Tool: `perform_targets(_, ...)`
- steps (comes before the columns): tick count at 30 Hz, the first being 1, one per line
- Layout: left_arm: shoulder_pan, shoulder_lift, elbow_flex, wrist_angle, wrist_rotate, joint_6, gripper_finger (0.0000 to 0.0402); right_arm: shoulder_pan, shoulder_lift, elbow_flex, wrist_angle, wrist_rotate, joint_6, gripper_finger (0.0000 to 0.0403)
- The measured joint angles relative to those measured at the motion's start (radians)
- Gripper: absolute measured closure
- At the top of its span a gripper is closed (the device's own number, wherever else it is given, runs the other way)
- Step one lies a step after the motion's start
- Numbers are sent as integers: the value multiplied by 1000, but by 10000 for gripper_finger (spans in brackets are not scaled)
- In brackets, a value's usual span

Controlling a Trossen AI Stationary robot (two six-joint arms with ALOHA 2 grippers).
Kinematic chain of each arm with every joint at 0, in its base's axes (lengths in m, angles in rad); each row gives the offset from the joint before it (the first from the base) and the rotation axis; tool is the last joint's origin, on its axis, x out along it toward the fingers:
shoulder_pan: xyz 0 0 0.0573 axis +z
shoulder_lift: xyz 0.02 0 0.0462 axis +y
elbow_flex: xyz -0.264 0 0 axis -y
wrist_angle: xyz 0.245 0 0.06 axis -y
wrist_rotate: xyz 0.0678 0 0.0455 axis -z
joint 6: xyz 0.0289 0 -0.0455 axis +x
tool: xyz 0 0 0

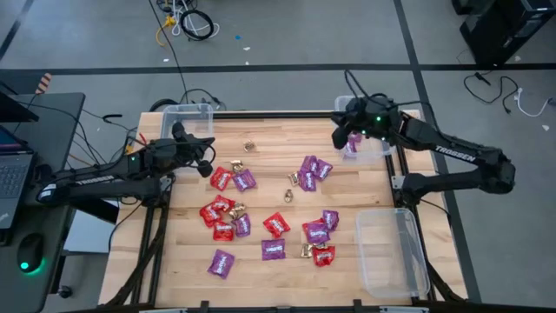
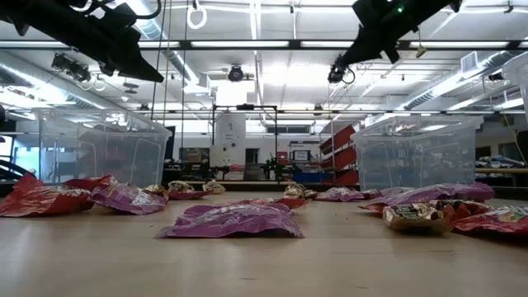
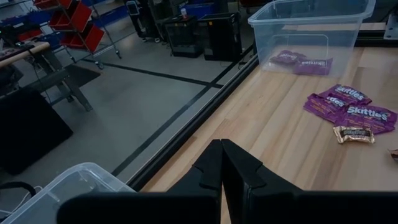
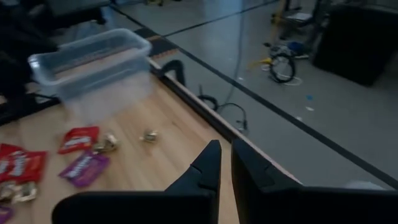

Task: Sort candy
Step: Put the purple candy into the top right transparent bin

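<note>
The candy lies loose over the middle of the wooden table: flat red packets (image 1: 221,178), flat purple packets (image 1: 244,180) and small gold pieces (image 1: 295,180). Two purple packets (image 3: 301,62) lie inside the far-right clear bin (image 1: 365,148). My left gripper (image 1: 204,155) hovers shut and empty above the table, just near of the far-left bin (image 1: 187,117), with the closest red packets to its right. My right gripper (image 1: 343,135) hangs above the far-right bin's left edge. Its fingers (image 4: 211,168) stand all but together, with only a thin slit and nothing between them.
A third clear bin (image 1: 391,252) stands at the near right of the table. Bare wood shows along the near-left part (image 1: 174,252) and the far middle (image 1: 278,130). Cables lie on the floor beyond the far edge. A laptop desk stands left of the table.
</note>
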Motion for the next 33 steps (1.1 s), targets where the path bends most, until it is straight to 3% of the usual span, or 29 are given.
perform_targets(14,0,0,0,-3,0,-22,393,196,112,18,217,3,-20,378)
perform_targets(33,0,0,0,-10,0,-29,393,358,514,411,170,30,-179,378)
